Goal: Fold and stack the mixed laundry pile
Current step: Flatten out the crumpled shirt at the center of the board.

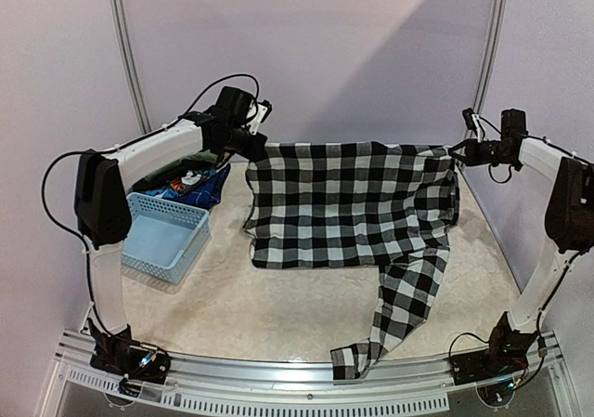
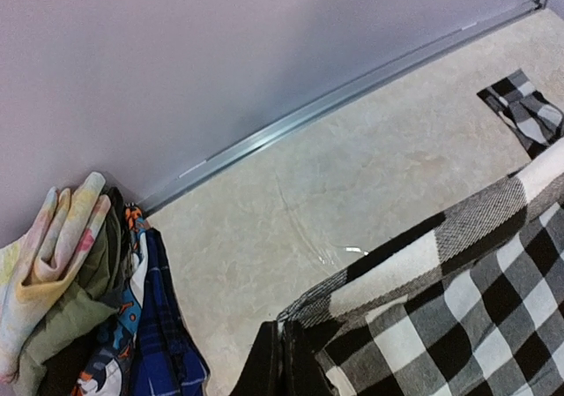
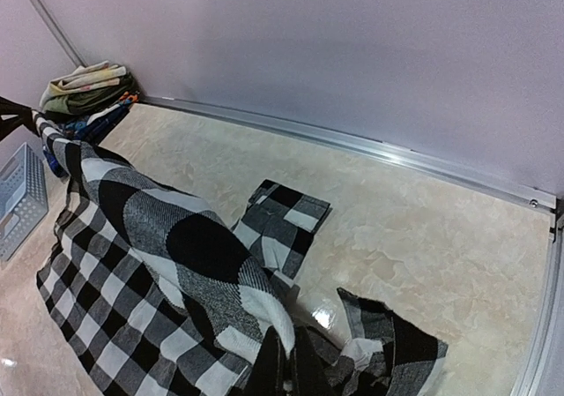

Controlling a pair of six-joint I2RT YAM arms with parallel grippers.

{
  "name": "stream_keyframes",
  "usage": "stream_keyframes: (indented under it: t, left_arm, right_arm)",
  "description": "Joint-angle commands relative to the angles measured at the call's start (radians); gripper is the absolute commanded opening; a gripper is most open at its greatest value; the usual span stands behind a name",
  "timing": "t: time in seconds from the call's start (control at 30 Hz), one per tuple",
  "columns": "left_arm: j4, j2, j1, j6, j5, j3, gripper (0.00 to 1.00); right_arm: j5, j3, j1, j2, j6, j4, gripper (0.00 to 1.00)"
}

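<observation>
Farthest left of the black-and-white checked shirt (image 1: 353, 203) sat the light blue perforated basket (image 1: 165, 239) on the pale table (image 1: 278, 306), well apart from the shirt's hem. Behind the basket, just left of the shirt's upper left corner, the rest of the laundry lay heaped against the back wall. In the left wrist view the heap showed a pale yellow-green floral cloth (image 2: 53, 255) on top, an olive-green piece (image 2: 75, 312) under it and a dark blue printed piece (image 2: 159, 325) on the side nearest the shirt.

The left gripper (image 1: 252, 143) was at the shirt's upper left corner, its jaws pinched together on the fabric edge, and the checked cloth ran straight out from between the dark fingertips (image 2: 295, 365).

The shirt hung spread between the two arms, its top edge pulled nearly level above the table and its lower part draped onto the surface. One sleeve (image 1: 399, 315) trailed down from the shirt's lower right to the front rail. The other sleeve's cuff (image 3: 282, 224) lay flat on the table on the shirt's far side.

The right gripper (image 1: 455, 152) was at the shirt's upper right corner, likewise closed tight on bunched checked fabric.
</observation>
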Motion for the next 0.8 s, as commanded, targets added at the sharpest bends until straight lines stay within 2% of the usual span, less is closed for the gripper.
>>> stream_keyframes:
  t: [0.0,0.2,0.57,0.77]
  left_arm:
    - [-0.037,0.111,0.079,-0.02,-0.067,0.156,0.0]
    - [-0.038,0.253,0.085,-0.039,-0.051,0.318,0.0]
    - [0.046,0.347,0.111,-0.075,-0.06,0.335,0.0]
    - [0.076,0.426,0.119,-0.113,-0.048,0.414,0.0]
  right_arm:
    - [0.128,0.128,-0.013,0.115,0.039,0.011,0.0]
    - [0.132,0.271,0.013,0.274,0.084,0.004,0.0]
    - [0.253,0.325,0.018,0.38,0.087,-0.019,0.0]
    - [0.262,0.394,0.022,0.445,0.107,-0.033,0.01]
